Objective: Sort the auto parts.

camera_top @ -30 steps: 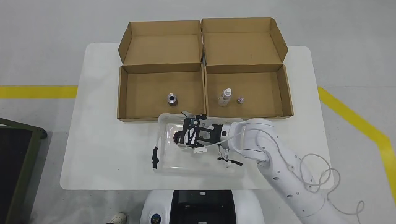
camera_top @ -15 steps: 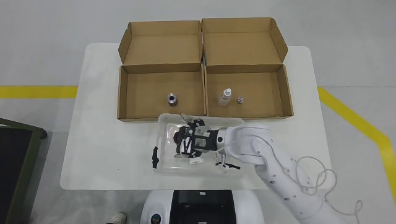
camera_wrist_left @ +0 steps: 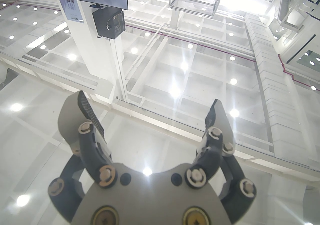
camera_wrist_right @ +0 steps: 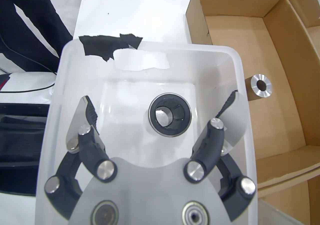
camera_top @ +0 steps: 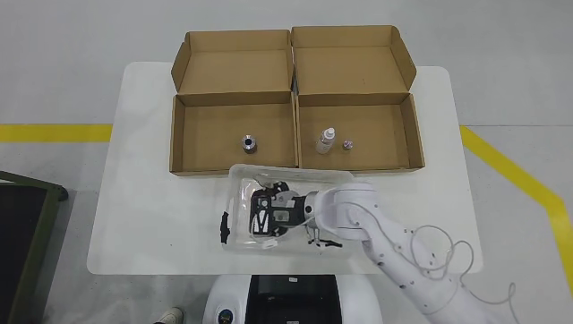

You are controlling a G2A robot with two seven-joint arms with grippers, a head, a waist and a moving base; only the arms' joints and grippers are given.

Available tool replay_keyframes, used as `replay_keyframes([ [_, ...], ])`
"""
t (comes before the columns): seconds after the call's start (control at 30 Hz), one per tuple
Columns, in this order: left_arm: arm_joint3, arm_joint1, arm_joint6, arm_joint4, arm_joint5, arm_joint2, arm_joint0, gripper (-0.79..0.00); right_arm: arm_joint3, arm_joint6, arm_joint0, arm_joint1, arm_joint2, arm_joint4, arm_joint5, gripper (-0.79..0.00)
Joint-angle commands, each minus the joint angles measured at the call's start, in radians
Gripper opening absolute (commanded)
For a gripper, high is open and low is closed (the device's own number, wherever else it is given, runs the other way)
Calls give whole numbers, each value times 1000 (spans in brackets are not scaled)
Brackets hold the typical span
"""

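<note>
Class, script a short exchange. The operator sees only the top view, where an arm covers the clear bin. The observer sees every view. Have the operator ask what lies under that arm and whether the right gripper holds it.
Operator: What is in the clear bin under the arm?
Observer: One black ring with a metal rim, resting on the bin's floor with its hole facing up.
Operator: Is the right gripper holding it?
Observer: No. It is open, and the ring shows between its fingers, touched by neither.
</note>
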Motion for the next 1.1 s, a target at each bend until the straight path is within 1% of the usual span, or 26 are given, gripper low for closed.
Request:
replay_keyframes([
  [0.0,0,0,0,0,0,0,0,0,6,-3,3,0,-4,-12,2,0],
  [0.2,0,0,0,0,0,0,0,0,37,-19,10,-1,-15,-43,21,0],
  [0.23,0,0,0,0,0,0,0,0,45,-23,13,-1,-18,-46,22,-9],
  [0.4,0,0,0,0,0,0,0,0,81,-46,30,-6,-31,-58,35,-148],
  [0.47,0,0,0,0,0,0,0,0,94,-52,36,-8,-34,-75,57,-206],
  [0.5,0,0,0,0,0,0,0,0,98,-59,36,-9,-36,-77,64,-320],
  [0.53,0,0,0,0,0,0,0,0,101,-63,37,-9,-37,-78,66,-357],
  [0.77,0,0,0,0,0,0,0,0,117,-82,41,-11,-46,-90,71,-514],
  [0.93,0,0,0,0,0,0,0,0,100,-79,43,-13,-50,-85,67,-723],
  [0.97,0,0,0,0,0,0,0,0,92,-76,43,-12,-49,-81,62,-785],
  [1.07,0,0,0,0,0,0,0,0,58,-65,39,-9,-40,-60,31,-785],
])
